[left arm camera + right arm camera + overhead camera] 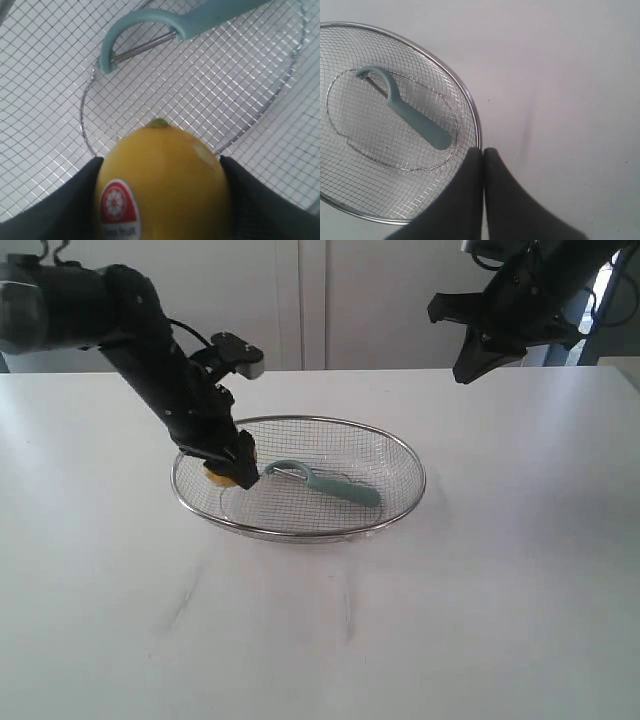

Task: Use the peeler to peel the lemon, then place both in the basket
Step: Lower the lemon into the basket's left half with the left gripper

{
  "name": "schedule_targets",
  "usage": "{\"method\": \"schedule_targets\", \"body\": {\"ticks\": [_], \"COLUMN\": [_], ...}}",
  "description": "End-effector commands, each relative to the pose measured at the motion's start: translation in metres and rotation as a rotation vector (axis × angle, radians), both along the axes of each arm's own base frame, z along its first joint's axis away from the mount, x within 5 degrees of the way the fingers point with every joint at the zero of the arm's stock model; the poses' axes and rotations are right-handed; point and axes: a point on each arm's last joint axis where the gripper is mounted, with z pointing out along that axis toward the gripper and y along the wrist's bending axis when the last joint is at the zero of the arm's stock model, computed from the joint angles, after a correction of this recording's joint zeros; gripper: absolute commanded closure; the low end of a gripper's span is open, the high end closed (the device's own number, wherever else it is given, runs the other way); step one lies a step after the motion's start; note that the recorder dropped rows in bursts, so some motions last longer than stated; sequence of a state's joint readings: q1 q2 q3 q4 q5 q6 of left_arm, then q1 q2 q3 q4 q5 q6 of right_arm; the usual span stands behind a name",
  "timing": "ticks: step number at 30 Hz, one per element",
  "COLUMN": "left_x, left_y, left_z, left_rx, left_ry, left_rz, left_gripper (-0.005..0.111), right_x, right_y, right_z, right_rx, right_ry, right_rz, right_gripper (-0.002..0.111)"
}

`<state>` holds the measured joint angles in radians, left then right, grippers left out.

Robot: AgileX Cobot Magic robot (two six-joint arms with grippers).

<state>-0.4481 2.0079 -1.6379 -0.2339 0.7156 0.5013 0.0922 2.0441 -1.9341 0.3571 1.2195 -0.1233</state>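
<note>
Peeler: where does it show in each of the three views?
Exterior view: peeler lies inside the basket, right of the left fingers.
Left wrist view: on the mesh beyond the lemon in the left fingers.
Right wrist view: on the mesh, beyond the shut right fingers.
Shared landmark: the basket.

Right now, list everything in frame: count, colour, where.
lemon: 1, yellow, above the basket at its left end, between the left gripper's fingers
sticker: 1, red and white, on the lemon
peeler: 1, pale teal handle with metal blade, lying mid-basket, apart from the lemon
basket: 1, silver wire mesh, centre of the table
table: 1, white, under everything
left gripper: 1, black, shut on the lemon, above the basket
right gripper: 1, black, shut, empty, up above the table at back right
</note>
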Motion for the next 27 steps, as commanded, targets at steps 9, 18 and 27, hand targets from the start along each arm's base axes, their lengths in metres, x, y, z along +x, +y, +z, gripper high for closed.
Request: {"method": "schedule_targets", "body": {"ticks": [9,18,27], "left_x": [0.008,0.011,0.011], "left_y": [-0.026,-0.027,-0.028], "left_z": [-0.028,-0.043,-0.043], "left_rx": [0.148,0.162,0.158], "left_ry": [-0.077,-0.054,-0.06], "left_rz": [0.039,0.037,0.038], "left_gripper": [0.107,0.107,0.107], "right_x": [-0.001,-0.001,-0.001], "right_y": [-0.003,-0.003,-0.003], "right_z": [0.007,0.007,0.007], "right_rx": [-0.002,-0.002,-0.002], "right_ry": [-0.019,-0.019,-0.019], "right_rz": [-0.002,-0.002,-0.002], "right_gripper": [0.108,0.108,0.108]}}
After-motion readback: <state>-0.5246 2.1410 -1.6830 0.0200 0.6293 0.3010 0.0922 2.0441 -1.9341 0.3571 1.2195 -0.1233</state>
